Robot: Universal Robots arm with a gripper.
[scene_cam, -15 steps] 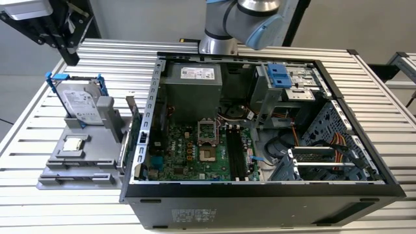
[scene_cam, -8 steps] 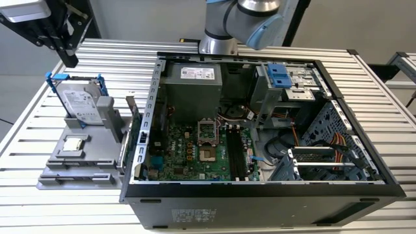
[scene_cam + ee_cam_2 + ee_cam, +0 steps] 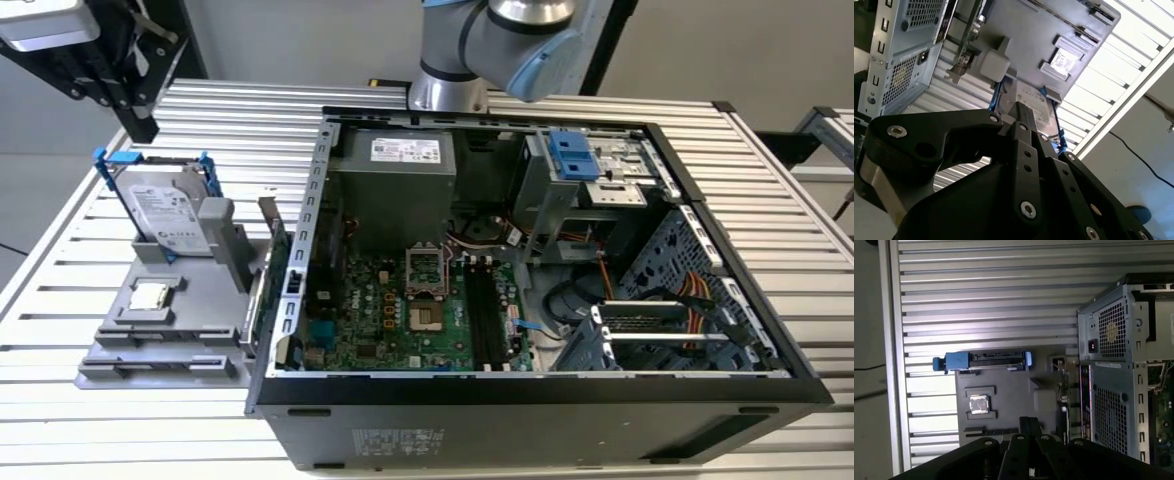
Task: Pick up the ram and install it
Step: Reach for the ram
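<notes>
The black pincer (image 3: 1029, 424) is clenched, its fingertips closed together at the end of the dark linkage; it is also seen in the second wrist view (image 3: 1022, 112). It hangs from the grey-and-blue robot arm (image 3: 481, 40), which stands at the far edge of the slatted aluminium bench (image 3: 801, 250).

In both wrist views the pincer is above the flat grey plastic parts holder (image 3: 1004, 385). In that holder a silver hard drive in a blue frame (image 3: 167, 215) stands upright at the far end. A small square silver processor chip (image 3: 150, 294) lies flat in its recess nearer the middle. A green expansion card with a metal bracket (image 3: 278, 300) stands on edge along the holder's side, just beside the open black computer case (image 3: 534, 385).

The case lies on its side at the exterior view's right of the holder. Inside it are a green motherboard (image 3: 400, 320) and a grey power supply box (image 3: 394, 190).

I cannot tell whether the ram sits in the holder's long narrow slot or in the motherboard's memory slots.
</notes>
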